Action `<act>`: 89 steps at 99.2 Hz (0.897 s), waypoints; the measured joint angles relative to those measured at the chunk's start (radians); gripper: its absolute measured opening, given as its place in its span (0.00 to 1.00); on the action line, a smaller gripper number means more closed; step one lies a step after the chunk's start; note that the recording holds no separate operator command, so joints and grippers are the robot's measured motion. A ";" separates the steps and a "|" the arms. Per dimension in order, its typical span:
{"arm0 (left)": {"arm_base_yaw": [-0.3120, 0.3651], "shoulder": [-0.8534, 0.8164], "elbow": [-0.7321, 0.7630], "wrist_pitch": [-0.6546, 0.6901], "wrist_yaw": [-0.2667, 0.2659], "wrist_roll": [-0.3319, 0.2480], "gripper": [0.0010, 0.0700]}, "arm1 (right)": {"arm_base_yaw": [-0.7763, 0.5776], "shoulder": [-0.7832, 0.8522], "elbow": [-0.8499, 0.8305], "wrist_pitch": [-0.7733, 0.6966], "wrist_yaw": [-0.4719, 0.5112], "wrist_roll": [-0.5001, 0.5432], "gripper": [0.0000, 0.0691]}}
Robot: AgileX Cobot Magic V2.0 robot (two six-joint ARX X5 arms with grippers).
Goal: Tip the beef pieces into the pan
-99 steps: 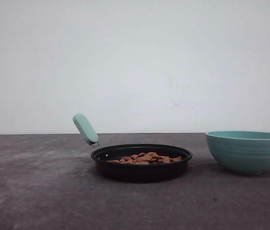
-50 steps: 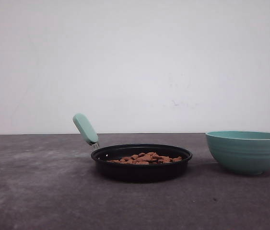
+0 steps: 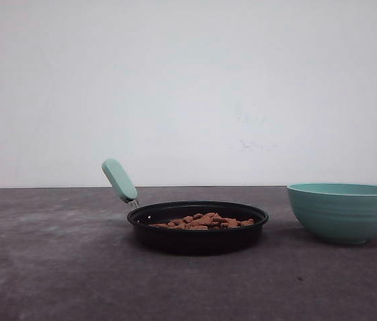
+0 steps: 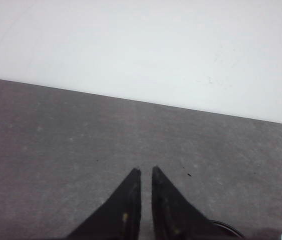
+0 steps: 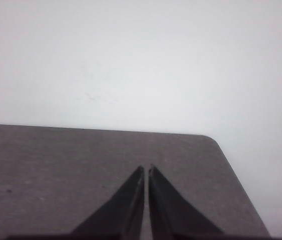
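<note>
Now | beef pieces (image 3: 205, 221) in pan (image 3: 197, 234) | left tool (image 4: 146, 171) narrow | right tool (image 5: 146, 168) pinched together, empty

The pan (image 3: 198, 227) rim hides the lower beef pieces (image 3: 205, 221).

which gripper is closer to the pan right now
Left, most likely. The left gripper has a dark curved rim, probably the pan, right beside its fingers; the right gripper has bare table ahead of it.

Grey table (image 3: 54, 267) carries pan (image 3: 197, 237) and bowl (image 3: 344, 212).
</note>
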 joint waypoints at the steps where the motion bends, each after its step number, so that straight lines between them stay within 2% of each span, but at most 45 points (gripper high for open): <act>1: 0.000 0.000 0.000 0.000 0.000 0.000 0.01 | -0.002 -0.010 -0.023 0.015 0.002 0.002 0.02; 14: 0.000 0.000 0.000 0.000 0.000 0.000 0.01 | -0.023 -0.182 -0.323 0.170 -0.008 0.055 0.02; 22: 0.000 0.000 0.000 0.000 0.000 0.000 0.01 | -0.032 -0.281 -0.463 0.171 -0.053 0.101 0.02; 33: 0.000 0.000 0.000 0.000 0.000 0.000 0.01 | -0.041 -0.327 -0.583 0.127 -0.108 0.130 0.02; 65: 0.000 0.000 0.000 0.000 0.000 0.000 0.01 | -0.042 -0.336 -0.673 0.119 -0.131 0.148 0.02; 89: 0.000 0.000 0.000 0.000 0.000 0.000 0.01 | -0.036 -0.336 -0.675 0.126 -0.154 0.148 0.02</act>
